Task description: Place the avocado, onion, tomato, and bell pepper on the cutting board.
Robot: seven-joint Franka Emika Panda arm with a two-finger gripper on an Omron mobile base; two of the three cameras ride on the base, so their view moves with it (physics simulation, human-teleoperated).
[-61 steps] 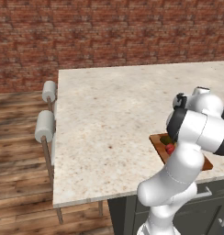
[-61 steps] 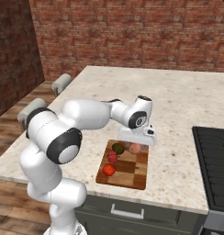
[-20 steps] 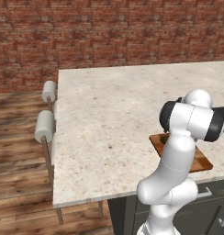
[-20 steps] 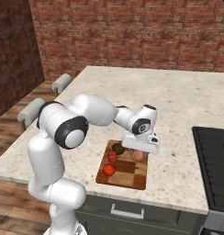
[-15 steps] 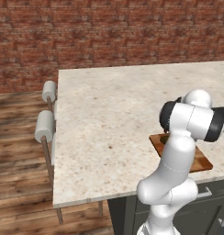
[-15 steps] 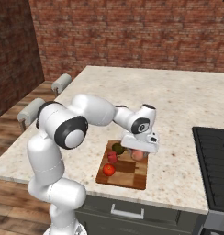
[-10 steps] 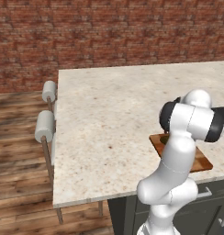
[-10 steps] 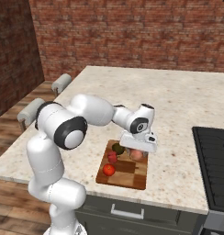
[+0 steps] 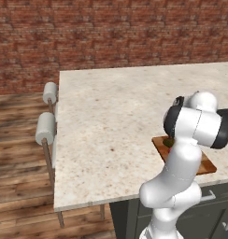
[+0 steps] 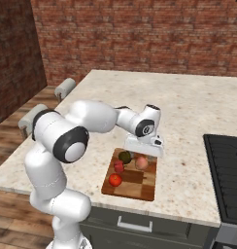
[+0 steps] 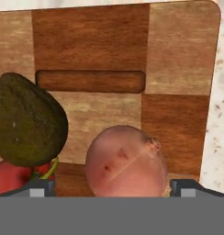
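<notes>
On the speckled counter (image 10: pixel 198 121), the cutting board (image 10: pixel 140 187) carries avocado (image 10: pixel 124 156), onion (image 10: pixel 141 162), bell pepper (image 10: pixel 119 167) and tomato (image 10: pixel 115 180). The pincer (image 11: pixel 111 188) hangs spread wide just above the onion, gripping nothing.

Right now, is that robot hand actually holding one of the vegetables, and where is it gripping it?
Nothing is held. The gripper is open, its fingertips apart on either side of the onion, which rests on the cutting board.

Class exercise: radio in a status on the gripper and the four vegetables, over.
Gripper open, straddling the onion. Avocado, bell pepper, tomato all on cutting board. Nothing in the way.
</notes>
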